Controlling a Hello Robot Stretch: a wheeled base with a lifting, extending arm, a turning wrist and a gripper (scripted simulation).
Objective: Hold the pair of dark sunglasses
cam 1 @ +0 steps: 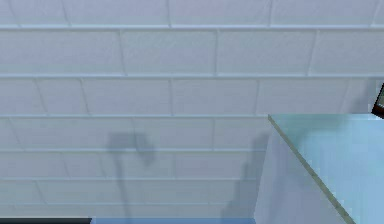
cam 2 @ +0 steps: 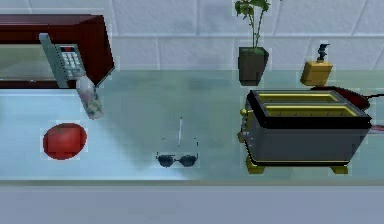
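Arm side view: pair of dark sunglasses [cam 2: 178, 158] lies on the pale worktop [cam 2: 140, 105], lower centre of frame, near the front edge, temples pointing toward the wall. Toaster [cam 2: 300, 128] to their right, apart; red round object [cam 2: 64, 141] at lower left. Potted plant [cam 2: 253, 55] at upper right against the wall. Forward view: tiled wall [cam 1: 150, 80]. Hand state: cannot tell.
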